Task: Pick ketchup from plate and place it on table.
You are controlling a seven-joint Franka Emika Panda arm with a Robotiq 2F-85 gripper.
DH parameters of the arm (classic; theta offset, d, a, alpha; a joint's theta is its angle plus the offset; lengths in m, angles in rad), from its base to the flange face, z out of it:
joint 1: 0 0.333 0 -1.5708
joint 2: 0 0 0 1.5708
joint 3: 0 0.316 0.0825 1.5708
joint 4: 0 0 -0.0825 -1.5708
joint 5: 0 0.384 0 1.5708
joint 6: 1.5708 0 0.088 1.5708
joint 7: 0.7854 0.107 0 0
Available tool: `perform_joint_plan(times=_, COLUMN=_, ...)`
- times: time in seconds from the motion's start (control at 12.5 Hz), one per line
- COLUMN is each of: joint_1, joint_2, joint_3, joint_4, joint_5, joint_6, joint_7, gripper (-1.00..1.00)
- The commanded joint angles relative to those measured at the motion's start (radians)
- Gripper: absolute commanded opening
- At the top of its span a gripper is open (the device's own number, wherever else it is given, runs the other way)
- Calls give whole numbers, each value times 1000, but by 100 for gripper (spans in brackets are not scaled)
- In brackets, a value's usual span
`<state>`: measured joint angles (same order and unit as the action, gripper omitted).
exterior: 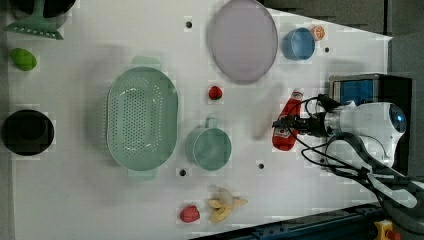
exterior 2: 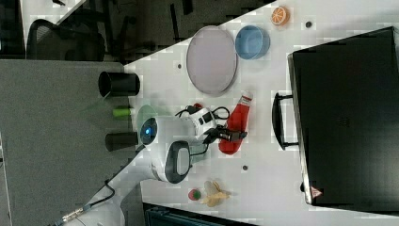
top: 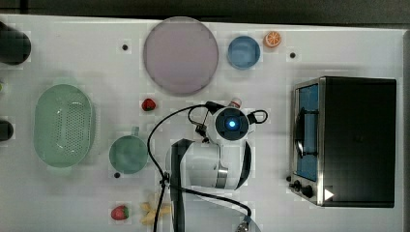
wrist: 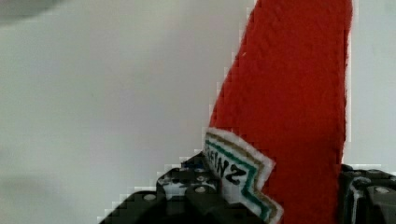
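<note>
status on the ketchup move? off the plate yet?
Done: the plate is bare, and the ketchup lies over the white table, between the plate and the toaster oven.
In hand: the pincer is clamped across the bottle's label area, as the wrist view shows.
Left: letting go and pulling the arm clear.

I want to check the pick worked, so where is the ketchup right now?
Off the plate: in the left view the ketchup sits between the gripper fingers over the table, between the green cup and the toaster oven.
</note>
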<state>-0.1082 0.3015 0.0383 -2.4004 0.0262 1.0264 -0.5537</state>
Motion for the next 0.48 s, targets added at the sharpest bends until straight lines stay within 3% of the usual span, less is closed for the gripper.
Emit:
perform_joint_plan(times=0.08, joint_1=5, joint_2=-38, joint_3=2, joint_4=37, joint_5=1, joint_6=26, joint_7=36, gripper=68)
perform_joint_plan(times=0.24, joint_1=6, joint_2=-87, joint_3=10, joint_4=54, joint_5=1, joint_6=23, joint_7=36, gripper=100)
perform_joint_plan(times=0.48, joint_1=7, joint_2=-202, joint_3=31, joint_4=114, joint_5=1, joint_6=-2, joint_7=39, gripper=100)
